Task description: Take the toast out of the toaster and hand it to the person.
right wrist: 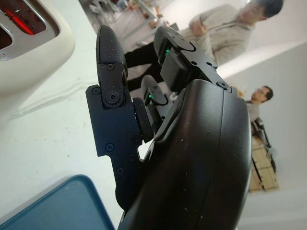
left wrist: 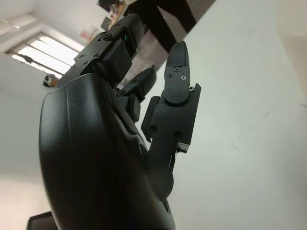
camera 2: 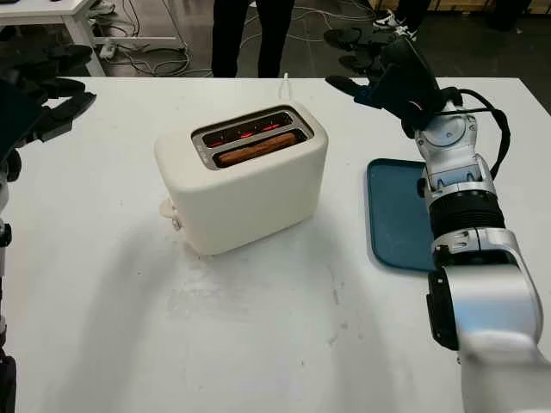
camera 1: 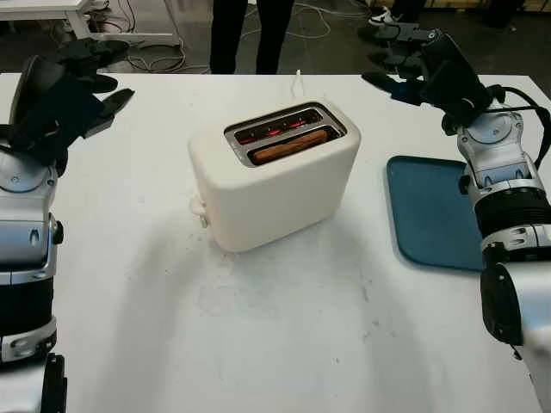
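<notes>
A cream toaster (camera 1: 274, 176) stands mid-table, its two slots facing up. A brown slice of toast (camera 1: 289, 146) sits low in the nearer slot; the farther slot glows red inside. My left hand (camera 1: 82, 82) hangs open above the table's far left, well apart from the toaster. My right hand (camera 1: 413, 64) is open over the far right of the table, beyond the tray and to the right of the toaster. A person (camera 1: 250, 34) in dark trousers stands behind the table's far edge.
A dark blue tray (camera 1: 435, 211) lies flat on the white table (camera 1: 284, 335) to the right of the toaster, under my right forearm. The toaster's white cord (camera 1: 298, 83) runs off the far edge. Desk legs and cables crowd the floor behind.
</notes>
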